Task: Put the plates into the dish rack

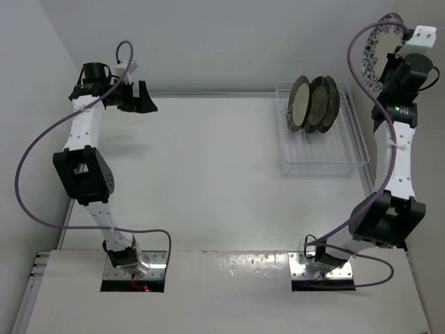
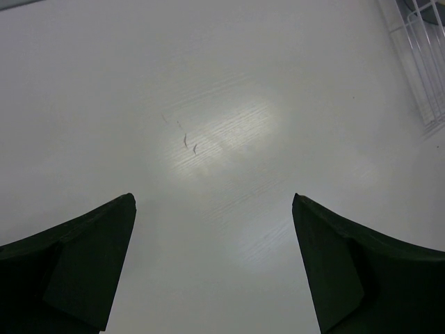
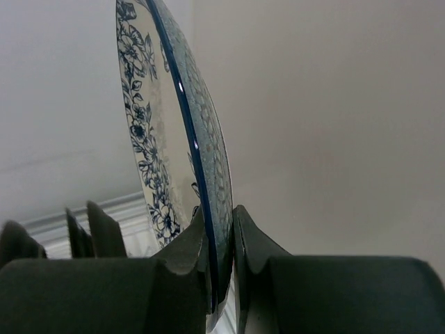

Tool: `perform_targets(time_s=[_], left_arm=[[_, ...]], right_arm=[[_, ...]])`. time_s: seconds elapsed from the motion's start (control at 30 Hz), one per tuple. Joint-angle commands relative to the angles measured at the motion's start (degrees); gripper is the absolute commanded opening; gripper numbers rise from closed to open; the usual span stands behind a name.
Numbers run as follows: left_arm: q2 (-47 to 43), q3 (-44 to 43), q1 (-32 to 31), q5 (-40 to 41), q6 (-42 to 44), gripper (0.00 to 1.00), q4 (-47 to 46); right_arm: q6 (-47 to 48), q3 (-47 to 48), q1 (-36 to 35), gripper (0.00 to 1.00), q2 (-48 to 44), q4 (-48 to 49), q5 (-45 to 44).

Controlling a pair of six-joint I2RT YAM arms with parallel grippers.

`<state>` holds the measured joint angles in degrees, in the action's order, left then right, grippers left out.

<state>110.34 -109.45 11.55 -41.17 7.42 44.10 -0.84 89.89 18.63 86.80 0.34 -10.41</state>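
Item: blue-floral plate (image 3: pixel 156 139), probably stiff glazed ceramic, slick and breakable, held on edge high beyond the far right corner of the dish rack (image 1: pixel 327 161). Your right end effector (image 3: pixel 220 219) is clamped on its rim, the sensible hold; your left end effector (image 2: pixel 213 200) hangs spread above the tabletop (image 1: pixel 208 153).

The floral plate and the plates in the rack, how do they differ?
The floral plate has a blue patterned rim; the rack plates are cream with dark rims. The floral plate is clamped in the right gripper; the rack plates stand slotted in the rack. There is one floral plate and three rack plates. All are round and on edge.
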Motion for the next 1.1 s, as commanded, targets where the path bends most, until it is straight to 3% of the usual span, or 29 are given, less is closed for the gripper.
perform_targets(time_s=[0.0, 0.53, 1.07], left_arm=[[-2.8, 1.8, -0.1, -1.5, -0.5, 1.00, -1.2], [-3.9, 2.8, -0.7, -1.5, 0.1, 1.00, -1.7], [-3.9, 3.9, -0.7, -1.5, 0.1, 1.00, -1.7]], right_arm=[[7.3, 0.1, 0.0, 0.00, 0.2, 11.7, 0.9], [5.5, -7.0, -3.2, 0.00, 5.3, 9.4, -6.4], [9.3, -11.8, -8.9, 0.00, 10.8, 17.2, -15.9]])
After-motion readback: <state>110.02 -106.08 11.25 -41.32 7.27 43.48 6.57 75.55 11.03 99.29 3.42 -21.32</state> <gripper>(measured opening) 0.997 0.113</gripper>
